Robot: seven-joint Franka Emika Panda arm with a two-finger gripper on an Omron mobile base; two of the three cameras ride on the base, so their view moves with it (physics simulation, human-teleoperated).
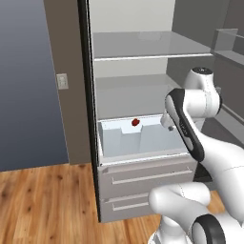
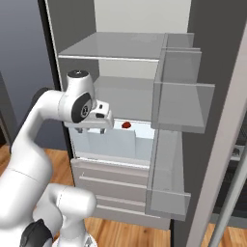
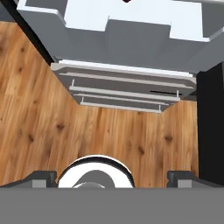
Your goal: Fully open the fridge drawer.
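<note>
In my left base view, the fridge drawer [image 1: 143, 138] sits below the glass shelves [image 1: 147, 47] and above two grey drawers with bar handles [image 1: 147, 177]. It sits inside the fridge, and a small red item [image 1: 136, 122] lies at its back. The arm's wrist covers the bin's right end.

In my right base view, the gripper [image 2: 94, 131] hangs just in front of the bin's [image 2: 123, 142] left part, pointing down; door bins [image 2: 178, 101] stand to the right.

In my hand view, the notched front wall [image 3: 131, 41] lies across the top over the wooden floor [image 3: 39, 118]. The fingertips [image 3: 43, 177] sit wide apart, pinching nothing.
</note>
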